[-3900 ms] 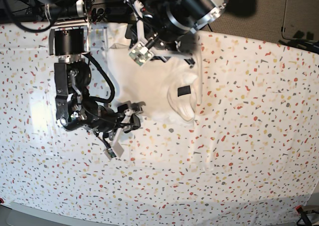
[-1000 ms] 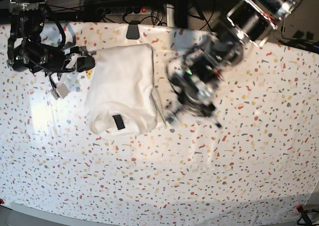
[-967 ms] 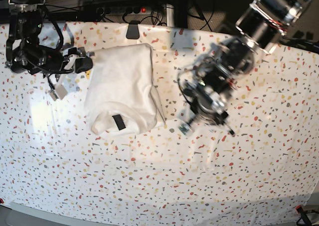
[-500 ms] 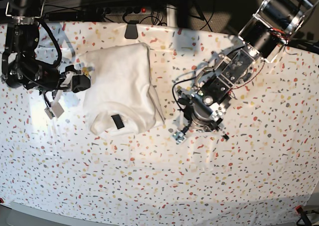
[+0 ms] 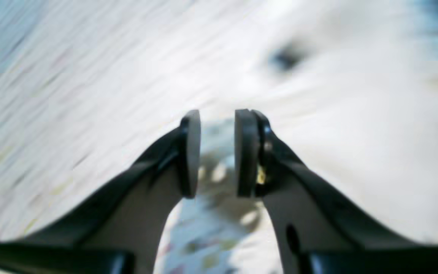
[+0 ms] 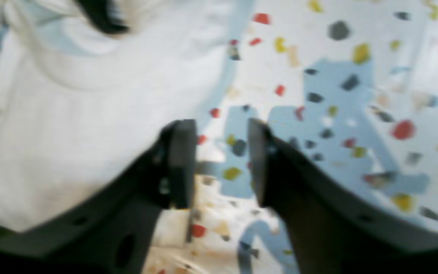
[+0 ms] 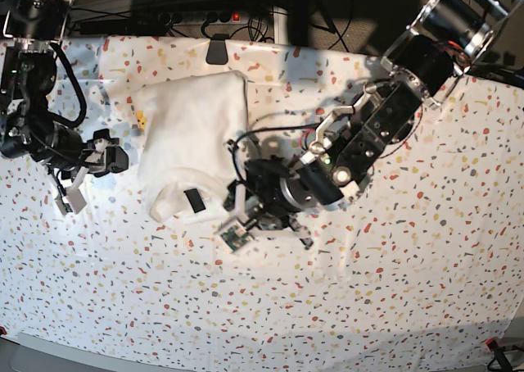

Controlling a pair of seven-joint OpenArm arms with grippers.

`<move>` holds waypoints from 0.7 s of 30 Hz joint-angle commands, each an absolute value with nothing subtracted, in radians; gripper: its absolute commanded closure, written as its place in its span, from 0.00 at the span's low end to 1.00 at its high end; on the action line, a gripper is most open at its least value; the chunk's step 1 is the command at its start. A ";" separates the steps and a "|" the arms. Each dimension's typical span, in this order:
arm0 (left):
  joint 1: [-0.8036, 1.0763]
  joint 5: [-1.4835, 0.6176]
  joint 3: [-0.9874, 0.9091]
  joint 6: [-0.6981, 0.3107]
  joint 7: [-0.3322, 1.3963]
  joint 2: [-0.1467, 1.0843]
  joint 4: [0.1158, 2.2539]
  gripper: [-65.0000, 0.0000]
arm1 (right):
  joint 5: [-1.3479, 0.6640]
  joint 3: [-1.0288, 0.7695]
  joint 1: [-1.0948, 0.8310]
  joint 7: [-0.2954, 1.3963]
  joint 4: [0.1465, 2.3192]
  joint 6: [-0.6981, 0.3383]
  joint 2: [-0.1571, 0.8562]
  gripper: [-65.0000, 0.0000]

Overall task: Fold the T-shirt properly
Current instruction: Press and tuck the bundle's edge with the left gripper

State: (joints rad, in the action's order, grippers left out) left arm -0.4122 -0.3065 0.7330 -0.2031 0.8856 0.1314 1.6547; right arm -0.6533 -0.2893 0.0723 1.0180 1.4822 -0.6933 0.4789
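Folded white cotton T-shirt (image 7: 196,138) with dark neck tag lying on speckled confetti tablecloth (image 7: 409,265), seen from base. Left wrist: blurred; left claw (image 5: 217,152) narrowly parted, empty. Right wrist: right claw (image 6: 221,163) parted, empty, beside soft shirt edge.

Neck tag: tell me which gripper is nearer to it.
Left. The left gripper sits just beside the neck tag, at the T-shirt's lower edge. The right gripper is off the shirt's opposite side, farther from the tag.
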 commanded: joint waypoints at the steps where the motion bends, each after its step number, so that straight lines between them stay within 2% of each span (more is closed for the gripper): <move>1: -0.420 -0.344 0.727 -0.229 0.853 0.107 1.674 0.77 | -0.627 -0.297 0.099 0.998 1.499 -0.698 0.496 0.48; 3: -0.400 -0.412 0.727 -0.287 0.834 0.064 1.673 0.77 | -0.559 -0.297 0.117 0.992 1.499 -0.698 0.496 0.40; 5: -0.389 -0.428 0.727 -0.323 0.820 0.032 1.673 0.77 | -0.522 -0.297 0.135 0.991 1.499 -0.698 0.498 0.40; 9: -0.381 -0.393 0.728 -0.326 0.759 0.011 1.670 0.77 | -0.442 -0.353 0.161 0.991 1.499 -0.693 0.509 0.40; 14: -0.372 -0.274 0.728 -0.326 0.638 0.012 1.557 0.77 | -0.564 -0.521 0.160 1.006 1.499 -0.692 0.573 0.40; 18: -0.368 -0.236 0.728 -0.326 0.371 0.010 1.363 0.77 | -0.687 -0.635 0.146 1.068 1.499 -0.698 0.637 0.40; 21: -0.368 -0.245 0.728 -0.327 0.285 -0.020 1.250 0.77 | -0.708 -0.670 0.112 1.082 1.499 -0.698 0.682 0.40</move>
State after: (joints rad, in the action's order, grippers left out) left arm -0.3458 -0.2295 0.7292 -0.3168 0.3180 0.0017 1.2270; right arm -0.6918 -0.6617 0.0978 1.0977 1.4830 -0.6933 0.6556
